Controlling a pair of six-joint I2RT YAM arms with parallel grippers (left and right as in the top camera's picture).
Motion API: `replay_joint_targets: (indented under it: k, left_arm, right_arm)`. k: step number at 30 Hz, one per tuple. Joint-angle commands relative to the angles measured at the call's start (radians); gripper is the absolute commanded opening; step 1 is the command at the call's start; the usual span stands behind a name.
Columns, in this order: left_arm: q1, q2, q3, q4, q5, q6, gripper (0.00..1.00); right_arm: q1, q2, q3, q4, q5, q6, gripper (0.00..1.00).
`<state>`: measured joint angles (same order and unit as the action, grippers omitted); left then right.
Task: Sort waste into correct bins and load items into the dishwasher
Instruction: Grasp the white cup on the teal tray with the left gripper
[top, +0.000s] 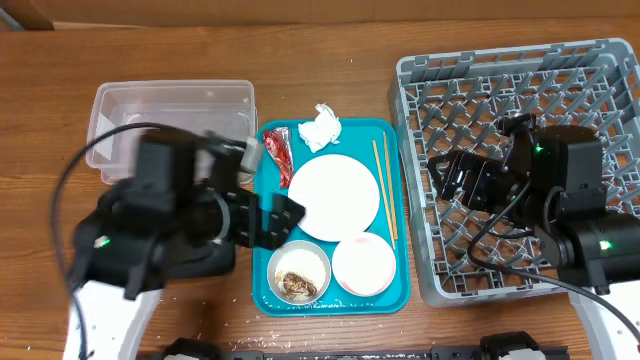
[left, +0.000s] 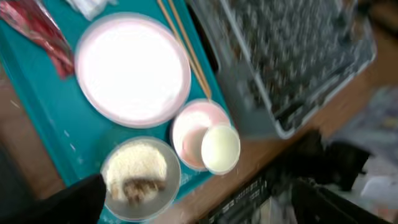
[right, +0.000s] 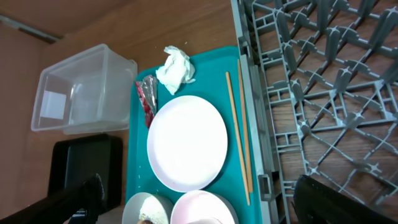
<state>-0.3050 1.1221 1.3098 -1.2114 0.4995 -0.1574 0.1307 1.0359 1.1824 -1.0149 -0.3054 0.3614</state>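
Left tool (top: 275, 218) spread over the teal tray (top: 350, 135); right tool (top: 450, 180) spread above the dish rack (top: 600, 80).

The worktop (top: 330, 60) is carrying one teal tray (top: 352, 135), one clear tub (top: 170, 110), one black tray (right: 84, 165) and one grey rack (top: 560, 80). The teal tray is holding one round plate (top: 333, 196), one pink bowl (top: 364, 266) and one white bowl (top: 278, 262) with rice (left: 138, 163), making two bowls, one small cup (left: 220, 148), two chopsticks (top: 384, 190), one crumpled napkin (top: 321, 127) and one red wrapper (top: 277, 154)
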Motion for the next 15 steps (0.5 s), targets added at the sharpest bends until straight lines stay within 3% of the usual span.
replay_joint_targets:
  k: [1,6,7,11,15]
  left_arm:
    - [-0.156,0.044,-0.094,-0.006,-0.169,-0.034,0.90]
    - [-0.346,0.068,-0.292,0.100,-0.336,-0.225,0.85]
    - [-0.398,0.071,-0.354,0.195,-0.334,-0.263,0.82]
    - [-0.492,0.100,-0.385,0.386,-0.355,-0.263,0.78]
    - [-0.560,0.163,-0.385,0.446,-0.427,-0.262,0.73]
  right_arm:
    - [-0.003,-0.013,0.027,0.006,0.027,0.036,1.00]
    - [-0.003,-0.013,0.027,-0.009,0.027,0.035,1.00]
    - [-0.003,-0.013,0.027,-0.017,0.027,0.035,1.00]
    - [-0.003,-0.013,0.027,-0.019,0.027,0.035,1.00]
    - [-0.003,-0.013,0.027,-0.021,0.027,0.035,1.00]
